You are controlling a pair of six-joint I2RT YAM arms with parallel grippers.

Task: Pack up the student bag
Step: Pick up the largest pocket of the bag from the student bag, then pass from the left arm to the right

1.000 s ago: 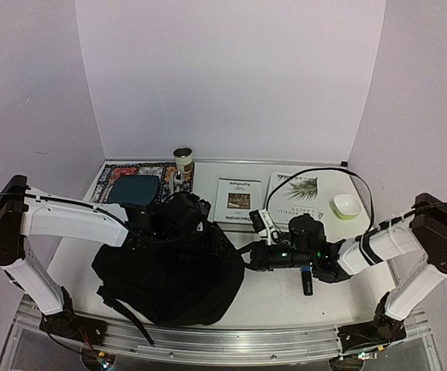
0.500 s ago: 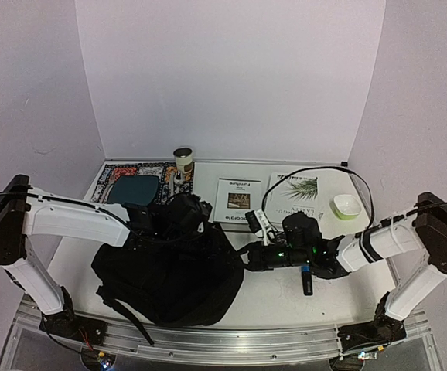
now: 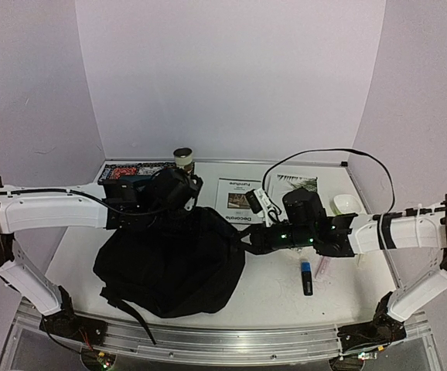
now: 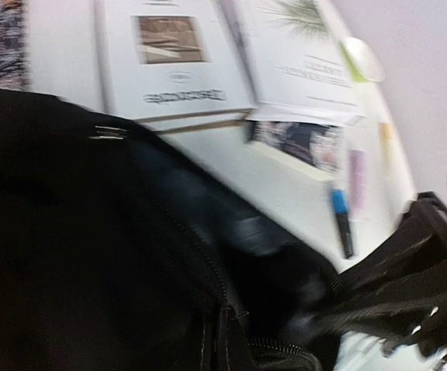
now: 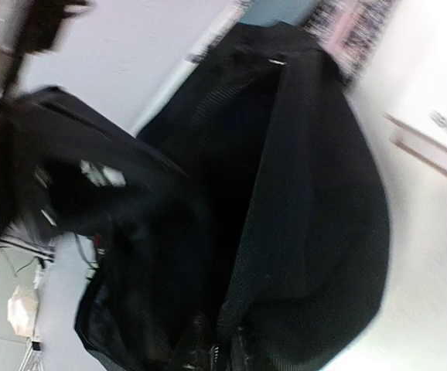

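Note:
The student bag (image 3: pixel 169 263), a large floppy black backpack, lies front-left on the table; its zip shows in the left wrist view (image 4: pixel 92 255). My left gripper (image 3: pixel 173 199) is at its raised top, shut on the fabric, fingers buried in it. My right gripper (image 3: pixel 243 239) is at the bag's right edge. A band of fabric runs taut into that gripper (image 4: pixel 409 286), so it looks shut on the edge. The right wrist view is blurred and looks into the dark mouth of the bag (image 5: pixel 316 193).
Two white books (image 3: pixel 239 197) (image 3: pixel 293 185) lie at the back centre. A white bowl (image 3: pixel 346 202) sits back right. A blue-and-black marker (image 3: pixel 306 277) and a pink pen (image 3: pixel 322 267) lie under the right arm. A tin (image 3: pixel 182 158) and a patterned mat (image 3: pixel 127 168) are back left.
My left arm has swung up and back, drawing the bag's top with it. My right arm has stretched out, and the marker beneath it now shows fully.

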